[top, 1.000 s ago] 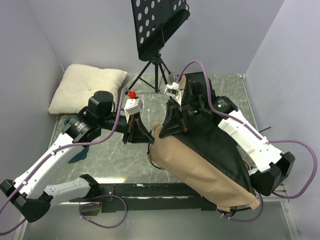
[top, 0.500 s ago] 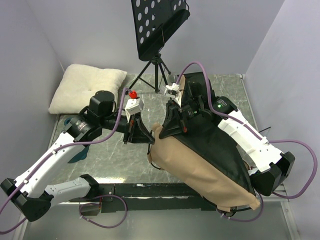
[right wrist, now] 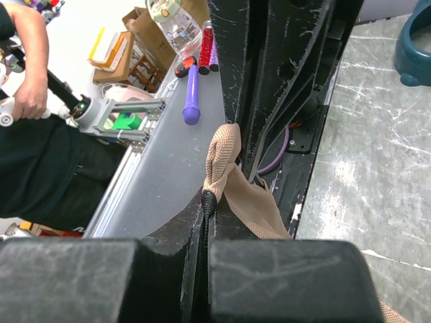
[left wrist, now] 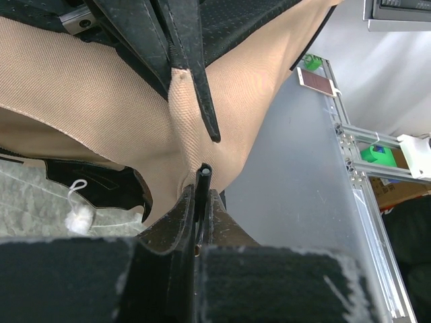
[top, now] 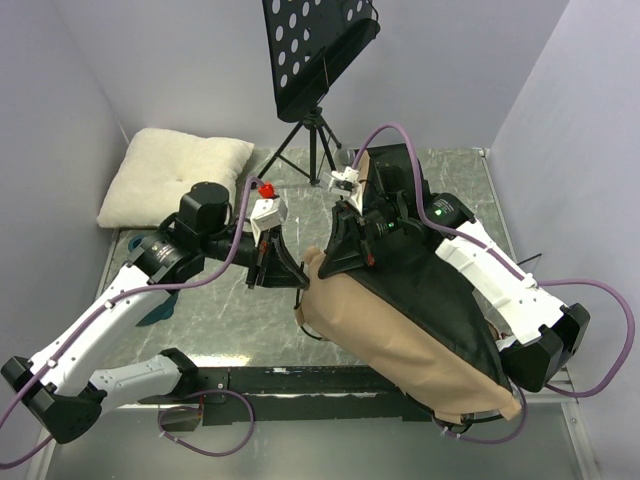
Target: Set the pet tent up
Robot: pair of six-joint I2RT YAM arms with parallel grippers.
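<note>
Nearest the arms' bases, the large tan-brown fabric pet tent (top: 400,340), lined in black, lies collapsed. Its lower end droops over the near edge of the grey-green marbled counter (top: 220,310) at about five o'clock. From there it runs up toward the centre, with the black lining showing on top along its right side.

At the tent's upper-left corner the two hands come in from either side. The left hand (top: 297,281), reaching from nine o'clock, has its fingers (left wrist: 168,232) pressed together on a thin black pole, whose tip pokes out by the tan cloth. The right hand (top: 329,264), reaching from three o'clock, is likewise pinched tight on a small tuck of the tan fabric. The hands sit near each other.

Farther back, a cream-white fluffy pillow (top: 175,175) lies at ten o'clock. A black perforated music stand (top: 315,50) on a tripod stands at twelve.
</note>
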